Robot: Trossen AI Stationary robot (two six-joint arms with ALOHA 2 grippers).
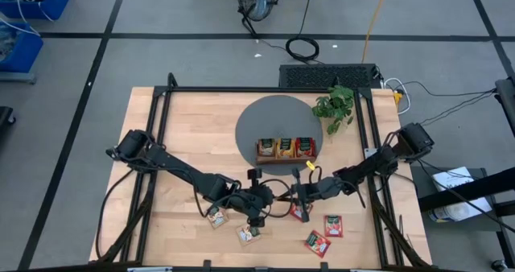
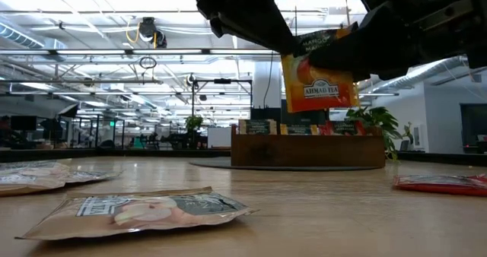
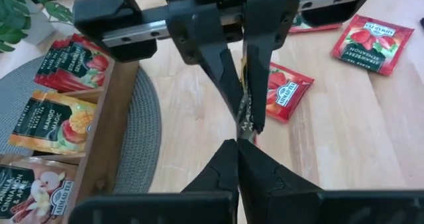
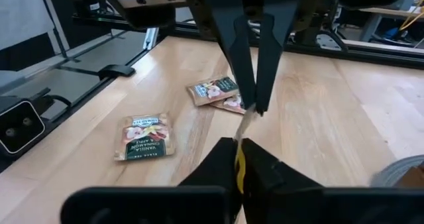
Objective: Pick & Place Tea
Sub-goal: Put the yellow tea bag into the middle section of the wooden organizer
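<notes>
Both dark arms are reaching inward above the bench's front centre, wrists nearly meeting. The left end effector (image 1: pixel 278 198) and right end effector (image 1: pixel 294 195) are pointing at each other, fingers pinched together.

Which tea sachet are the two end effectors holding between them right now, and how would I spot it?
Start at the wooden tray on the grey round mat, then look toward the table's near edge, where the two arms meet. The orange sachet hangs there above the tabletop, pinched by the left end effector and the right end effector. It is the only sachet off the wood; the other loose ones lie flat.
</notes>
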